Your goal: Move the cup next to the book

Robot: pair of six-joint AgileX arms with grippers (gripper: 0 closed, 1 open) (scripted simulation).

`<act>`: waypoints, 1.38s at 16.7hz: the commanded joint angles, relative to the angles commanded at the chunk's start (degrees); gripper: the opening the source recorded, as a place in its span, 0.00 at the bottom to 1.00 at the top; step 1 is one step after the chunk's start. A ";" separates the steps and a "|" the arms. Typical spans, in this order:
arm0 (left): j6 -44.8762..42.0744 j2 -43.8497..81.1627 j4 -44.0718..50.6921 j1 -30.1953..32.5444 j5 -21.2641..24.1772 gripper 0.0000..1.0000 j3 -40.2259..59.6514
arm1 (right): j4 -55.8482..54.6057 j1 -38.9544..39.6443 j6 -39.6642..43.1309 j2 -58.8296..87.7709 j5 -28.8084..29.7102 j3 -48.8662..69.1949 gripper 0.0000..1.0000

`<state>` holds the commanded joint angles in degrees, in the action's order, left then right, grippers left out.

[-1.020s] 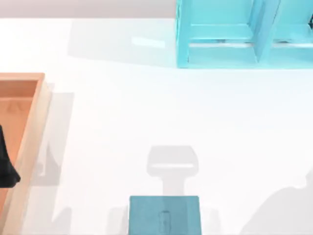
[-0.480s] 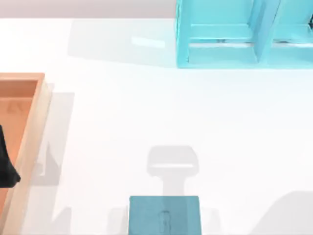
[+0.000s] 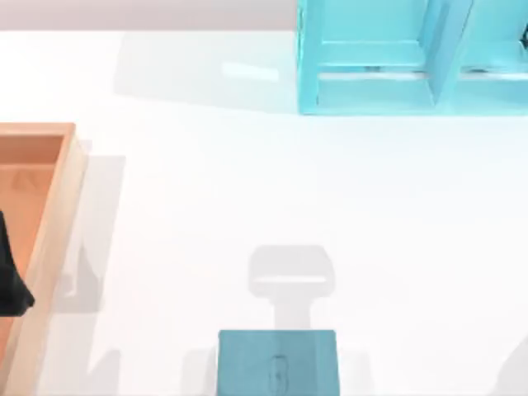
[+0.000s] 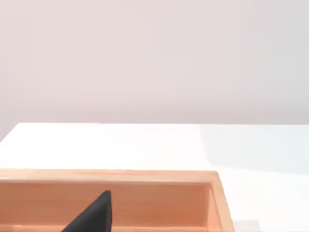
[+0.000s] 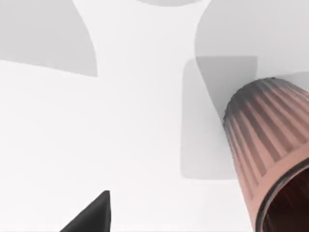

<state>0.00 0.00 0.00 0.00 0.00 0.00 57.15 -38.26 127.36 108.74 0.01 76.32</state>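
Approach step: cup (image 5: 268, 159) close beside right gripper (image 5: 89, 215), not grasped. Jaw opening unclear. Next: close on cup, carry to book (image 3: 278, 361).

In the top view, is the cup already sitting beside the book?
No: the book lies alone at the table's near edge, with bare white table on both sides of it.

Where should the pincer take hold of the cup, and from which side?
Probably across the cup's ribbed outer wall, just below the rim, with one finger on each side. In the right wrist view its pinkish ribbed side tapers away from the dark open mouth, so the wider rim end should resist slipping. Its pose on the table is hard to tell.
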 joint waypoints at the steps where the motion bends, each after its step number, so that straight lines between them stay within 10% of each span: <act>1: 0.00 0.00 0.00 0.00 0.00 1.00 0.00 | -1.98 -0.02 0.02 0.49 0.01 -1.60 1.00; 7: 0.00 0.00 0.00 0.00 0.00 1.00 0.00 | -4.25 -0.05 0.07 1.09 0.01 -3.61 1.00; 20: 0.00 0.00 0.00 0.00 0.00 1.00 0.00 | -4.25 -0.05 0.07 1.09 0.01 -3.61 0.02; 23: 0.00 0.00 0.00 0.00 0.00 1.00 0.00 | -4.25 -0.05 0.07 1.09 0.01 -3.61 0.00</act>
<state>0.00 0.00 0.00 0.00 0.00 0.00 52.89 -38.32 127.42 109.83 0.02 72.70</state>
